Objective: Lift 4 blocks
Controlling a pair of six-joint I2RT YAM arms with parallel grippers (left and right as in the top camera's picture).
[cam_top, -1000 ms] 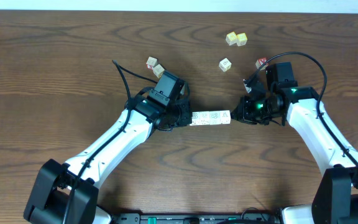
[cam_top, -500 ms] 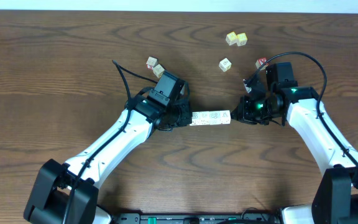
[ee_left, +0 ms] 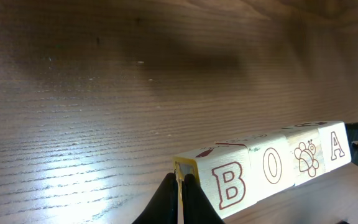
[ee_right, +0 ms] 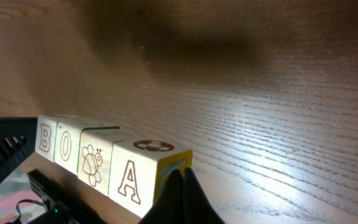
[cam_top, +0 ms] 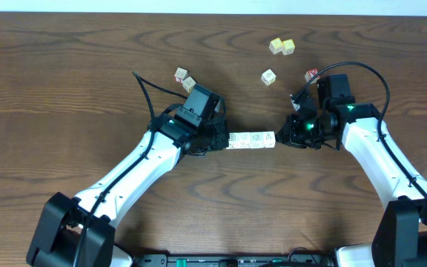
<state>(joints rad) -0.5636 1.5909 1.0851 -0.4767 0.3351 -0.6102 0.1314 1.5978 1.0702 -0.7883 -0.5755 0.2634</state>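
Four whitish blocks [cam_top: 251,139] form one tight row at the table's middle, squeezed end to end between my two grippers. My left gripper [cam_top: 224,141] is shut, its closed fingertips [ee_left: 180,186] pressing the end face of the B block [ee_left: 229,183]. The right gripper [cam_top: 279,138] is shut too, its tips [ee_right: 182,177] against the yellow-edged end face of the A block [ee_right: 129,177]. The O and bee blocks sit between them. In both wrist views a dark shadow lies on the wood well apart from the row.
Two yellow cubes [cam_top: 282,46] lie at the back. A single pale cube [cam_top: 268,76] and a red-letter cube [cam_top: 311,74] lie behind the right arm. Two more cubes [cam_top: 184,78] sit behind the left arm, next to its cable.
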